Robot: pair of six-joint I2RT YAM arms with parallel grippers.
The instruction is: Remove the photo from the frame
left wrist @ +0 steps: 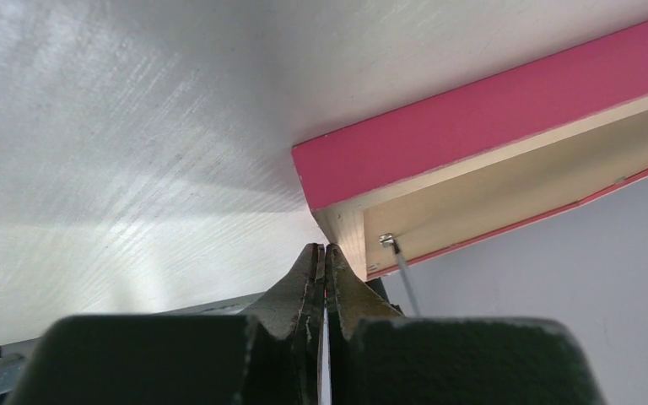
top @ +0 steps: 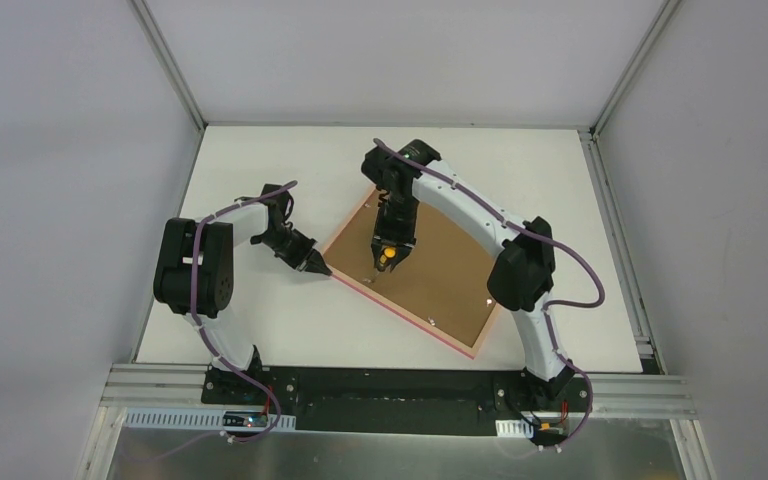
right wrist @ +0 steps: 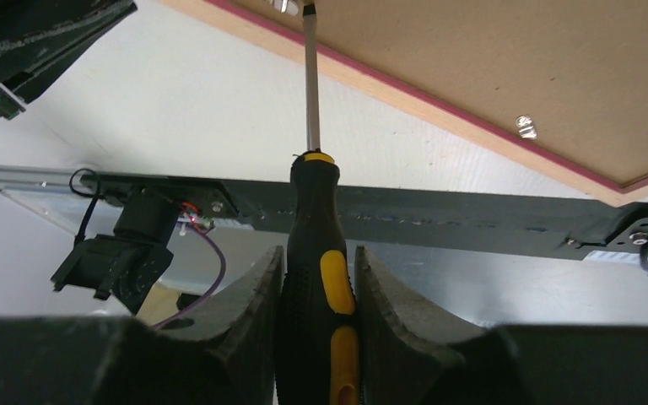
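Note:
The pink frame [top: 440,270] lies face down on the white table, its brown back board up. The photo is hidden beneath that board. My right gripper [top: 389,250] is shut on a black and yellow screwdriver [right wrist: 321,219], whose shaft reaches a small metal tab [left wrist: 386,240] near the frame's left corner. My left gripper [top: 318,267] is shut with nothing in it, its tips [left wrist: 324,247] pressed against that corner of the frame [left wrist: 489,126]. The right wrist view shows the fingers [right wrist: 388,295] clamping the handle and another tab [right wrist: 525,126] further along the board [right wrist: 489,59].
A black mounting rail [top: 400,385] runs along the table's near edge, with both arm bases on it. White walls enclose the table on the far side, left and right. The left arm's elbow [top: 195,265] stands left of the frame.

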